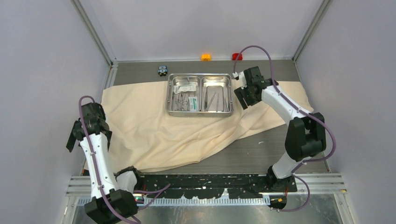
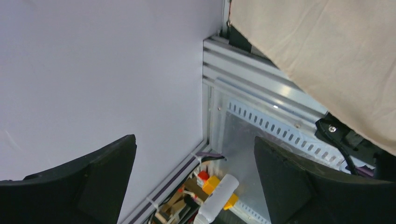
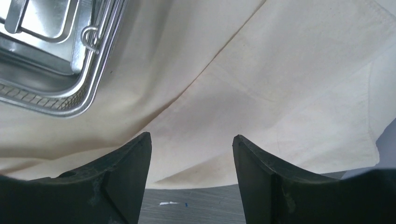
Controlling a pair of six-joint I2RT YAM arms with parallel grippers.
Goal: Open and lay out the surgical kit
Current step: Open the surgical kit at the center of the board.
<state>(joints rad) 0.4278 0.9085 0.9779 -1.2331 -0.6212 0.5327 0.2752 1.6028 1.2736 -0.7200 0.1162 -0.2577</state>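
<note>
- the big beige cloth (image 1: 154,126) lies open and flat on the bench (image 1: 271,149). it goes from the 9 o'clock side to the 3 o'clock side. one wide corner reaches down toward 6 o'clock.
- the shiny tray (image 1: 200,74) sits on the cloth, near 12 o'clock. it has two parts side by side.
- the part on the 9 o'clock side holds a small white-and-green packet (image 1: 185,87) and some ring-handled tools (image 1: 182,100).
- the part on the 3 o'clock side holds a few thin tools (image 1: 215,100). they are too small to tell apart.
- the left pincer (image 2: 194,140) is at about 8 o'clock, just off the cloth's edge. its jaws are wide apart and hold nothing. between them you see the grey wall (image 2: 93,70) and a metal rail (image 2: 252,88).
- the right pincer (image 3: 191,136) is just at 3 o'clock of the tray and hangs above the cloth. its jaws are apart too, with nothing between them. it is not touching the tray.
- behind the tray, at 11 o'clock, a tiny black-and-blue block (image 1: 162,70) sits on the bare bench.
- an orange button (image 1: 206,57) and a red button (image 1: 237,56) sit at the far edge, near 12 and 1 o'clock.
</note>
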